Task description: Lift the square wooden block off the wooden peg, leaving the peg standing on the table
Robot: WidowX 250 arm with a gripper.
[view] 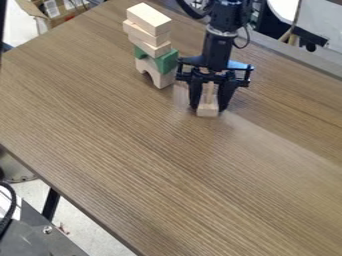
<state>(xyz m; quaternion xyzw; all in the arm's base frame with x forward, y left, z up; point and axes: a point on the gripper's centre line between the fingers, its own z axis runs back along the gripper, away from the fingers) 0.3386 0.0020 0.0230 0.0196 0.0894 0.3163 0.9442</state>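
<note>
Block (208, 112) first: it's down on the table (160, 170), low between the two sides of my gripper (208, 107). Can't tell from this view whether I've really got a grip on it or I'm just around it, so I won't call it held.

Going by size, the table is the big one, brown with a streaky wood grain, running across most of the view at a slant. Pale floor (97, 222) shows past its edge at the lower left, next to a dark leg (51, 204).

My arm (219, 42) comes in from the top, right of center, with the gripper hanging down over the far part of the table.

Just to the left of me in the view is a stack (155, 39), upright but kinda crooked, with its pieces sitting at different angles. A plain wood arch (162, 80) is at the bottom, green wood (167, 61) is on that, and then there are three pale pieces piled up to the top. The stack and the block are near each other but apart.

Smallest is the block, pale plain wood, with its near end poking out toward the camera.
</note>
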